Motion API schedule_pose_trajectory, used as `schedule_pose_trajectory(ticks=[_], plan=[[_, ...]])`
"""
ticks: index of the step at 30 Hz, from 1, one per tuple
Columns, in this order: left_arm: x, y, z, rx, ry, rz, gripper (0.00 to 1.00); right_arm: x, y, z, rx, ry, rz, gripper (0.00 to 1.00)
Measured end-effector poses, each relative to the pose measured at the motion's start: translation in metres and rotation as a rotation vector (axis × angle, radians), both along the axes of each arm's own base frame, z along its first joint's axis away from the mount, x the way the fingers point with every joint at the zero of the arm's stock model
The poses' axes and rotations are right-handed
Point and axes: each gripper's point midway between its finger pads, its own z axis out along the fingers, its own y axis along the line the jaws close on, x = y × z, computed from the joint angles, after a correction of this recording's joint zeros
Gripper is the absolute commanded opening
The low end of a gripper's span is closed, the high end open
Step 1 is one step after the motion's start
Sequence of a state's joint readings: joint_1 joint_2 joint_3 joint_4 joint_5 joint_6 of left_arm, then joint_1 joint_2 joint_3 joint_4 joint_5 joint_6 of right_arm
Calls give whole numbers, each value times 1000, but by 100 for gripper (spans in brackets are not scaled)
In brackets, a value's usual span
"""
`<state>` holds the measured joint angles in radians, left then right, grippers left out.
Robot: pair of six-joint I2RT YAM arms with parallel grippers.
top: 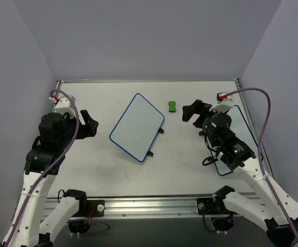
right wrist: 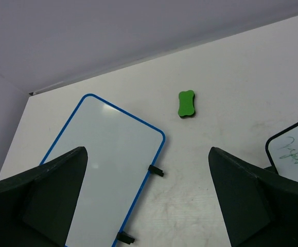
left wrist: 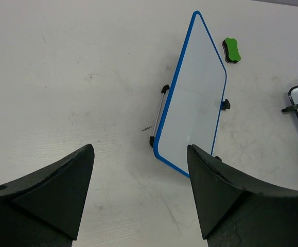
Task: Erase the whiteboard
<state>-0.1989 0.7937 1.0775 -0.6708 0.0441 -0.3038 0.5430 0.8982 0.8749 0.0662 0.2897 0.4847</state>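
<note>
The whiteboard shows green writing, so erasing looks unfinished (green eraser lies free toward the table's far edge), and the 2 pincers, left gripper and right gripper, gape wide, empty.

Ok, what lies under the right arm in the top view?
A black-framed board with faint green scribbles lies there. The right arm covers most of its face from above, so the rest of the writing is hidden in that view.
</note>
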Motion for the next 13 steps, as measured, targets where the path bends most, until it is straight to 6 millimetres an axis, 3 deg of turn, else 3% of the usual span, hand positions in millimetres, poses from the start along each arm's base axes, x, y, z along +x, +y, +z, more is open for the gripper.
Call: schedule_pose_trajectory(ticks=[7,13], plan=[[-2,0,3,-5,-11,-3,82,-16,-15,-29,-65,77,-22,100],[-3,0,4,-5,-15,-2,82,-18,-14,-31,-82,80,-2,100]])
